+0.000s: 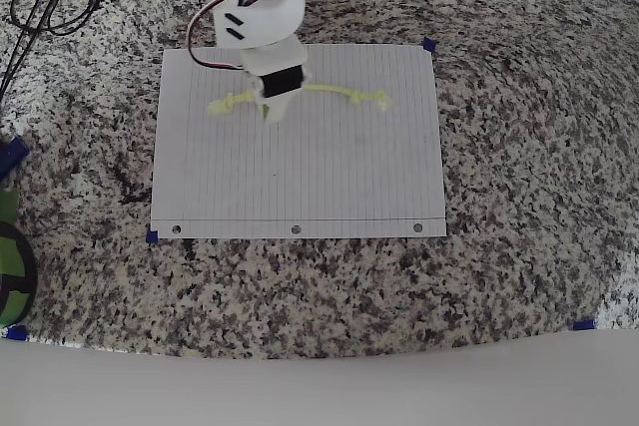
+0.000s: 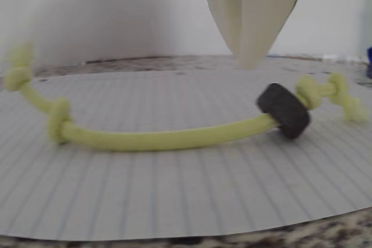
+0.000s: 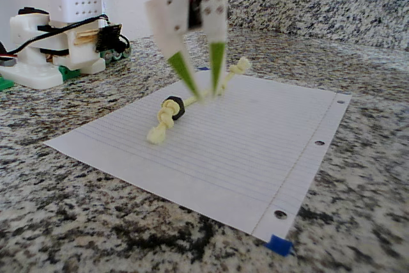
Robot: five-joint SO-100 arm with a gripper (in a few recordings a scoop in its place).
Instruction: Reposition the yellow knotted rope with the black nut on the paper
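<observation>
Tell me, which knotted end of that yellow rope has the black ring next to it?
The end on the right in the wrist view: the black nut sits on the yellow rope just inside that knot. The left end has only two bare knots.

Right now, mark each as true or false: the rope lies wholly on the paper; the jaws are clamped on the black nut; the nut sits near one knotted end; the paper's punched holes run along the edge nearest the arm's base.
1. The yellow knotted rope lies wholly on the paper. True.
2. The jaws are clamped on the black nut. False: the gripper stands over the rope's middle, and the nut lies free beside it.
3. The nut sits near one knotted end. True.
4. The punched holes run along the edge nearest the arm's base. False: in the overhead view they line the far edge.
</observation>
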